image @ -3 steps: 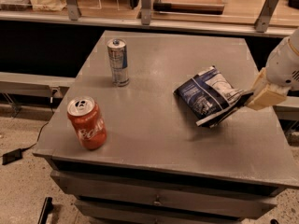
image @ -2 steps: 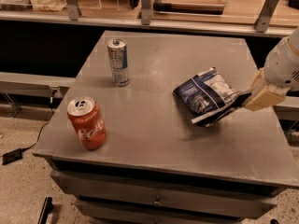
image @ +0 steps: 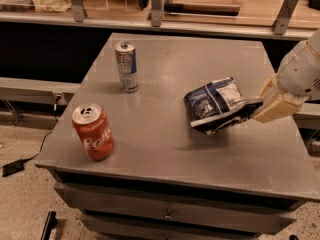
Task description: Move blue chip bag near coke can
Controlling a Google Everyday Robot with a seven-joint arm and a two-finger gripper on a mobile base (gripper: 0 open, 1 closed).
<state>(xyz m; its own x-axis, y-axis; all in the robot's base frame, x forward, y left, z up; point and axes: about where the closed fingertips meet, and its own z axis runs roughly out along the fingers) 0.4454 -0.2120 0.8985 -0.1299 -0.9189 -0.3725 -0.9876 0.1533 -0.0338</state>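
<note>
Coke can (image: 93, 132): red with white script lettering down its side, silver top; it stands upright at the lower left of the frame.
Blue chip bag (image: 215, 105): dark navy foil with white patches and print too small to read; right of centre in the frame.
Slim can (image: 127, 66): silver and blue, upright at the upper left of the surface; its label cannot be read.
Gripper (image: 247, 106): at the right of the frame, on the bag's right end, with the pale arm behind it running off the right edge.
Fingers (image: 256, 104): pinching the right edge of the bag.
Bag's pose: crumpled and tilted, held just above the surface (image: 165, 154), with a shadow under it.
Edges: the coke can is near the front left corner, close to the left edge; the slim can is near the left edge, farther back; the bag hangs over the right half, inside the right edge.
Open room: a wide bare stretch of grey surface lies between the bag and the coke can.
Contents: what is inside the bag or either can cannot be told.
</note>
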